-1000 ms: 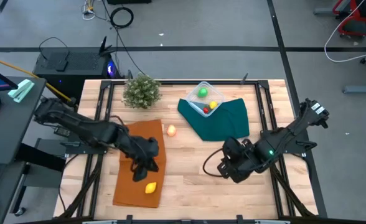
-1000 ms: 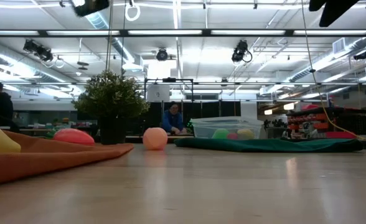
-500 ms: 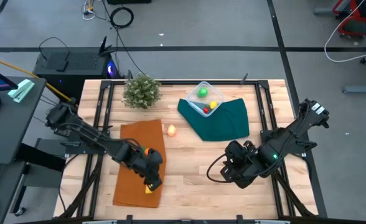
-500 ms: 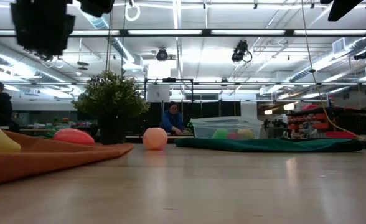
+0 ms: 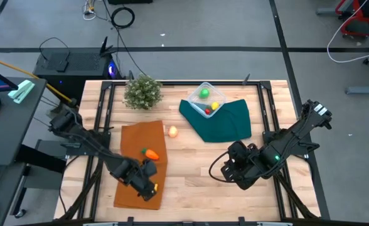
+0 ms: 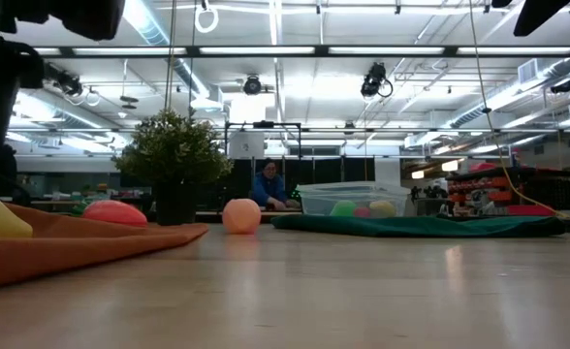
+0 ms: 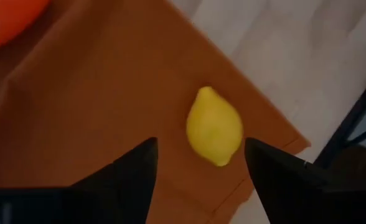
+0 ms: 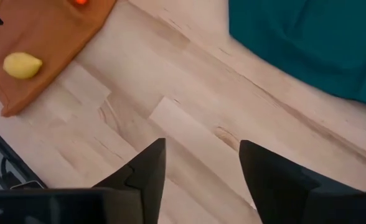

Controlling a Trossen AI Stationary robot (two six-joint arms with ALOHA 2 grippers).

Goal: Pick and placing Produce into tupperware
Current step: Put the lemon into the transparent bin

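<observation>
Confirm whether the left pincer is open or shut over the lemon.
Open. In the left wrist view, the left pincer has its fingers spread on either side of the lemon, which lies ungrasped on the orange cloth.

Looking past the right gripper (image 8: 201, 165), fingers spread apart over bare pale wood table (image 8: 189, 118). A yellow lemon (image 8: 22, 65) lying on an orange cloth (image 8: 43, 43) off to one side; a small orange-red shape at the cloth's far edge, possibly the carrot (image 8: 80, 2). Dark green cloth (image 8: 307, 43) filling the opposite corner.
</observation>
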